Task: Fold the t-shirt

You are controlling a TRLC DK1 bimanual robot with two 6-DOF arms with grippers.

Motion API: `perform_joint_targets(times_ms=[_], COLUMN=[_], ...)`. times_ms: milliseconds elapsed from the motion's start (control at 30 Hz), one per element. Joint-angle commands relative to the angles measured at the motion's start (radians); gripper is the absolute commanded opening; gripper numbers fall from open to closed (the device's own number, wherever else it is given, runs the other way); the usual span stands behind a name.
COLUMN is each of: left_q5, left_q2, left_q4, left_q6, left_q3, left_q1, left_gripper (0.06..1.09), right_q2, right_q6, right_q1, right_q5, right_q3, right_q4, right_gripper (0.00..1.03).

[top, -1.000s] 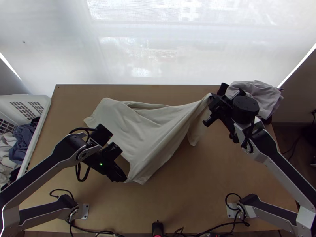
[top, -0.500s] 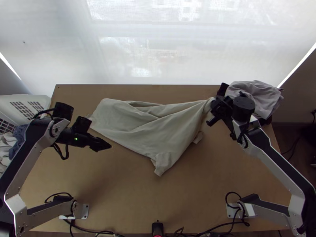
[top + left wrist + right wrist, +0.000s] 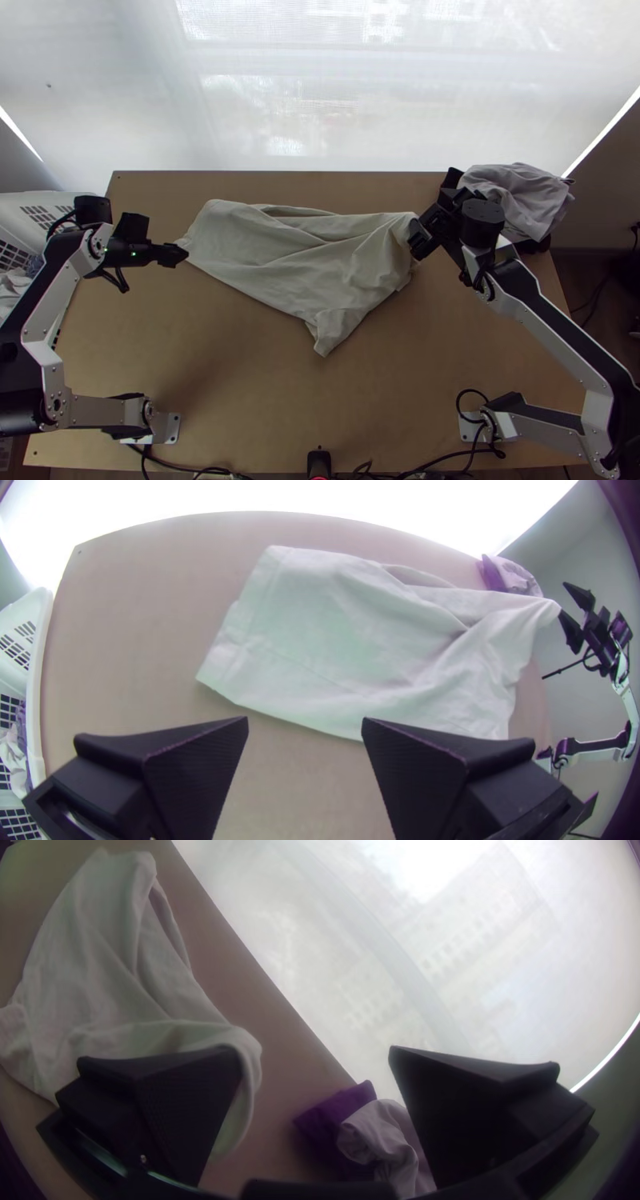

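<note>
As we look down from up top, a pale see-thru screen [image 3: 320,104] stands along the far edge of the wooden table [image 3: 320,408]. By the table's left edge we've a white basket [image 3: 38,653] w/ clothes [image 3: 12,747] in it. Next in size, our cream t-shirt [image 3: 288,256] lies across the mid & far part of the table, roughly spread w/ creases & overlapping layers, one corner pointing to the near edge, right end bunched. A grey cloth heap [image 3: 520,192] sits at the far right corner, w/ a dark purple item [image 3: 343,1103] against it. Smallest, our grippers: the left gripper [image 3: 182,254] is at the shirt's left end, released, fingers wide apart. The right gripper [image 3: 418,240] is at the bunched end, also released; in its wrist view we see a shirt edge curve right by 1 finger, but can't tell if they touch.
</note>
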Motion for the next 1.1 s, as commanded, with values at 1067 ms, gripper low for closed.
perform_joint_targets(times_ms=[1067], left_q5=[-0.252], left_q2=[0.454], left_q4=[0.358], left_q6=[-0.072], left_q3=[0.156], left_q1=[-0.148], left_gripper=[0.74], right_q2=[-0.082], right_q6=[0.241], right_q1=[0.047], right_q5=[0.021], right_q3=[0.193], right_q4=[-0.388], right_gripper=[0.98])
